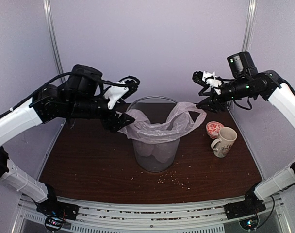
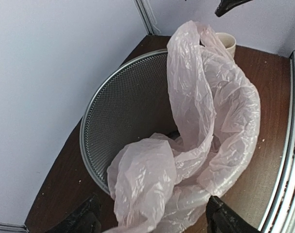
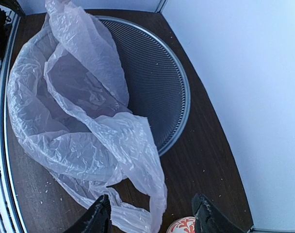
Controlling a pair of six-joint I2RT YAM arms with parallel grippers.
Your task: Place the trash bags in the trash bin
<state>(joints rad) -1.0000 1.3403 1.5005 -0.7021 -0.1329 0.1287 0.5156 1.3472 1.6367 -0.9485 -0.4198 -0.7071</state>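
Observation:
The trash bag (image 1: 157, 127), thin pinkish-white film, is draped across the mouth of the grey mesh trash bin (image 1: 155, 158) and hangs partly inside it. My left gripper (image 1: 119, 121) is at the bag's left edge, over the bin's rim. In the left wrist view its jaws are wide open (image 2: 150, 223) with bag film (image 2: 196, 121) lying between them above the bin (image 2: 113, 97). My right gripper (image 1: 205, 103) is at the bag's right loop. In the right wrist view it is open (image 3: 152, 221), with the bag's edge (image 3: 79, 121) hanging between the fingers beside the bin (image 3: 157, 87).
A cream patterned mug (image 1: 224, 141) and a small red-and-white bowl (image 1: 214, 128) stand right of the bin; the bowl shows under the right gripper (image 3: 184, 226). Crumbs dot the brown table (image 1: 89, 165). Grey walls close the back and sides.

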